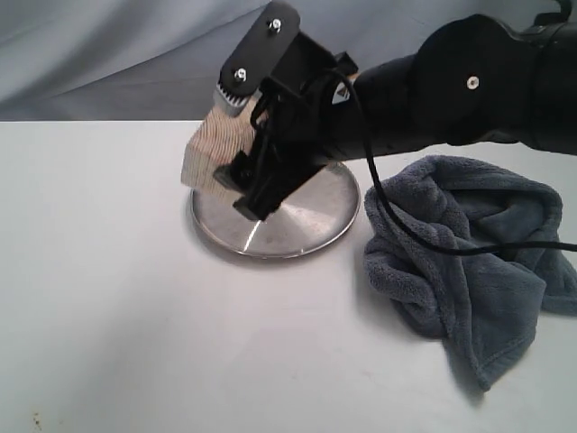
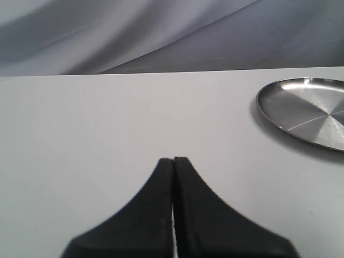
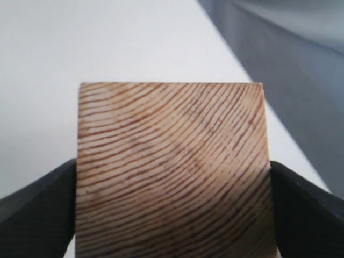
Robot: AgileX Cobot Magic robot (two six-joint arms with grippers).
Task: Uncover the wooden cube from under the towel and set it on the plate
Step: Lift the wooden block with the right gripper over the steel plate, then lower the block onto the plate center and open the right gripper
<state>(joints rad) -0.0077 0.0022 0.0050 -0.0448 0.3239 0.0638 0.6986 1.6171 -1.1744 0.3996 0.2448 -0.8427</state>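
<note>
The pale wooden cube [image 1: 216, 155] with dark grain lines hangs tilted above the far left rim of the silver plate [image 1: 306, 221], clamped in my right gripper [image 1: 236, 135]. The right wrist view is filled by the cube [image 3: 172, 172], with a black finger [image 3: 37, 209] pressed on each side. The dark grey towel [image 1: 469, 262] lies crumpled on the table to the right of the plate. My left gripper [image 2: 173, 161] is shut with nothing in it, low over bare table, with the plate [image 2: 309, 113] off to one side.
The white table [image 1: 135, 298] runs to its far edge, where a grey-blue cloth backdrop [image 1: 108, 54] hangs. The right arm and its black cable [image 1: 424, 239] reach across the plate and over the towel.
</note>
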